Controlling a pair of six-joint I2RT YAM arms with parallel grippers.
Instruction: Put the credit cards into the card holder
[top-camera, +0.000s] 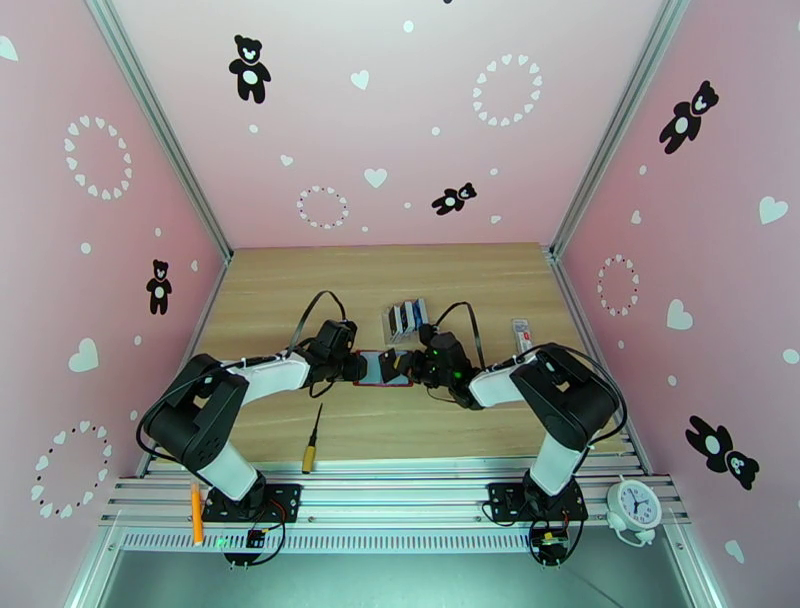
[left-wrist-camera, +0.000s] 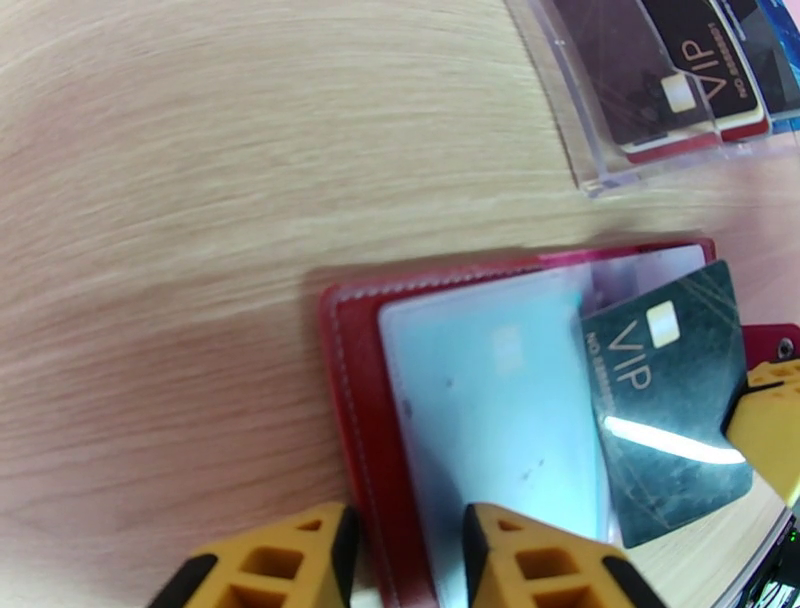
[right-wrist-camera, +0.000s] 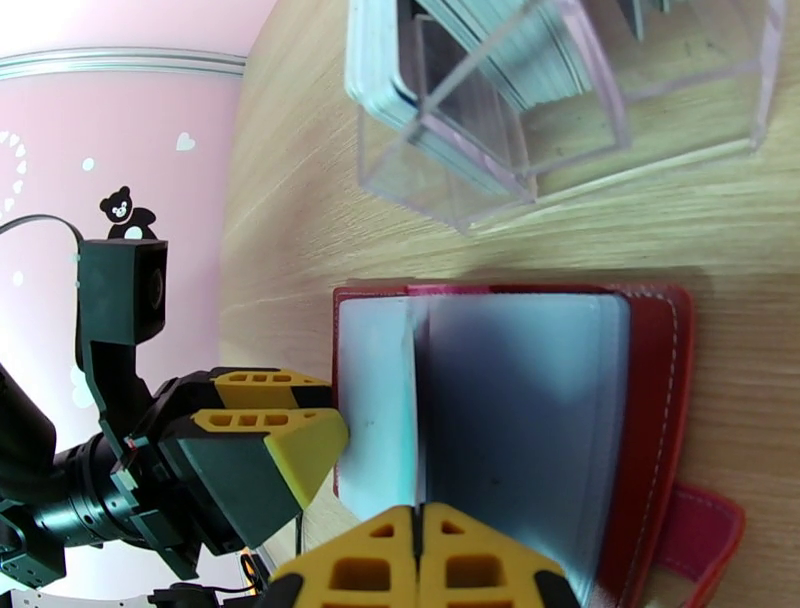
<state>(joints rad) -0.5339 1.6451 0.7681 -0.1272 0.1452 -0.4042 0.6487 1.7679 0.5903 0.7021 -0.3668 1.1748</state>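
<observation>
Yellow pads of the right gripper (right-wrist-camera: 418, 530) were pressed together on the outer long edge of a dark teal card (left-wrist-camera: 665, 400). The card's leading corner lay over a clear sleeve of the card holder (left-wrist-camera: 352, 420). The left gripper (left-wrist-camera: 408, 515) stood astride the holder's opposite red edge with its jaws a little apart. Whether they actually bit the cover could not be told.

The holder lay open and flat near the middle of the table (top-camera: 270, 300), between the two grippers. More credit cards (left-wrist-camera: 690, 90) stood in a clear plastic rack (left-wrist-camera: 600, 178) just beyond it, toward the far edge. A screwdriver (top-camera: 312, 445) lay well apart by the near edge.

The teal card looked thin, stiff, glossy and very light, so it was likely to be slippery between hard pads. A pinch on its trailing edge, square to the slot, seemed the sound hold, leaving most of its width free to slide in. If it jammed, it would probably flex rather than break.

The holder looked soft and light, apt to skid on the smooth wood when pushed, and its sleeves looked limp. The best place to pin it seemed to be the cover's edge, away from the slot mouths.
</observation>
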